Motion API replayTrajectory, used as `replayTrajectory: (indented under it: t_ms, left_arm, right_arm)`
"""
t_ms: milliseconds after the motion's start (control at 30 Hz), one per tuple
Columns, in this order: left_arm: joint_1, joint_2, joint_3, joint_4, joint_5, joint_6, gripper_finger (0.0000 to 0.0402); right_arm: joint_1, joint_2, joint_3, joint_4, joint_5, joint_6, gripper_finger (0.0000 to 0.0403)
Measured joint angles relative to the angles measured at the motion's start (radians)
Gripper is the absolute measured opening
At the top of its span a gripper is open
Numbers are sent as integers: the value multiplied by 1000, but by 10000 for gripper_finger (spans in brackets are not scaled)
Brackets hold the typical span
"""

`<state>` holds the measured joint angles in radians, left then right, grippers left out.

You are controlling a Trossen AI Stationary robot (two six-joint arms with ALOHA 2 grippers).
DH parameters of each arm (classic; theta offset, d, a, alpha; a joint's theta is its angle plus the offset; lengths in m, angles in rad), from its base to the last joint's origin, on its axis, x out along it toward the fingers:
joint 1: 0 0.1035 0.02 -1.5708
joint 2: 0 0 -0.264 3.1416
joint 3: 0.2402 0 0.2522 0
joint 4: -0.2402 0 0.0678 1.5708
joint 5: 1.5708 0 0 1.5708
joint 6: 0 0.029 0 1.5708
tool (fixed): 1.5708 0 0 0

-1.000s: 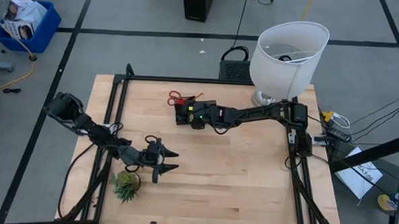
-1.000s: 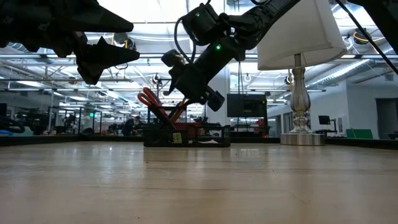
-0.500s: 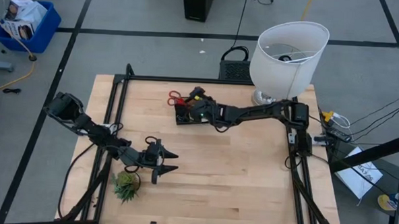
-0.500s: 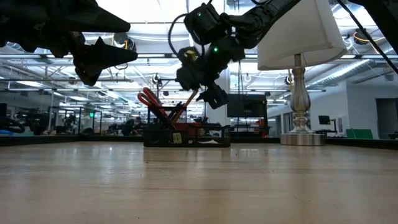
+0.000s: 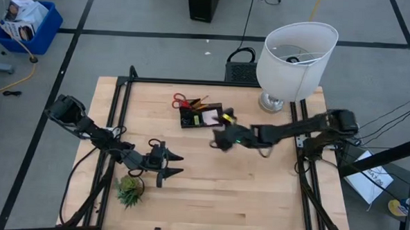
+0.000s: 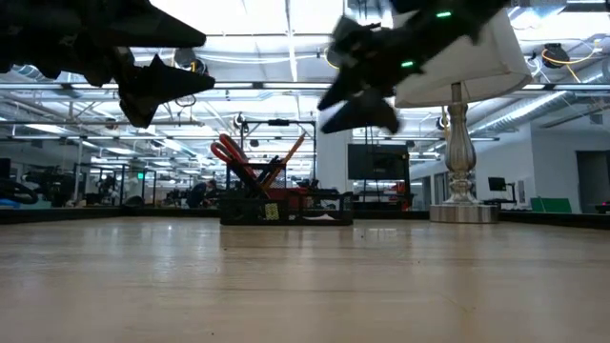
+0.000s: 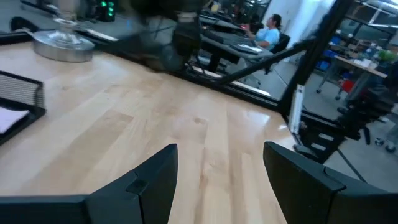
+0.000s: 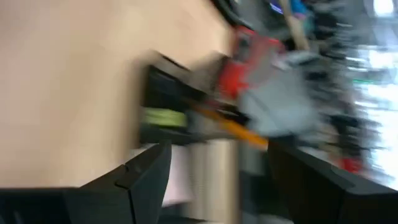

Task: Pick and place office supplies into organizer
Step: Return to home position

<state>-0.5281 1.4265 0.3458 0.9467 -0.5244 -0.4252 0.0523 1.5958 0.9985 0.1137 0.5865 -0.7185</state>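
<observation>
The black organizer (image 5: 201, 116) stands at the far middle of the table, with red-handled scissors (image 5: 181, 100) and an orange pencil (image 5: 200, 101) sticking up out of it, as the low view (image 6: 250, 164) also shows. A pale pad (image 5: 209, 117) lies in it. My right gripper (image 5: 219, 138) hangs open and empty in the air, just near-right of the organizer; in its wrist view (image 8: 217, 155) the organizer (image 8: 165, 109) is blurred. My left gripper (image 5: 175, 165) is open and empty above the near left of the table, and it also shows in the left wrist view (image 7: 217, 155).
A small green potted plant (image 5: 129, 189) stands near the left gripper at the near left. A lamp with a large white shade (image 5: 294, 56) has its base (image 5: 271, 102) on the far right of the table. A black frame (image 5: 126, 91) borders the table.
My right gripper has drawn back from over the organizer toward the table's near right and risen, turning as it went; its arm has swung out to the right. The organizer and its contents stay in place. My left gripper has kept still.
</observation>
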Motion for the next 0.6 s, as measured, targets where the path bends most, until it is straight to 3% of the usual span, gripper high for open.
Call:
replayTrajectory:
  t_ms: [200, 300, 467, 600]
  left_arm:
    - [48, 0, 0, -3, -33, -27, 244]
    - [60, -1, 0, 2, -16, 12, 244]
    - [104, -75, 0, 2, 127, 108, 244]
    - [114, -173, 0, -4, 341, 225, 244]
  right_arm:
    - [63, -223, -236, 87, -339, 466, 260]
    - [90, -328, -348, 161, -490, 591, 263]
    - [157, -510, -513, 241, -481, 714, 264]
    - [218, -626, -619, 294, -477, 774, 261]
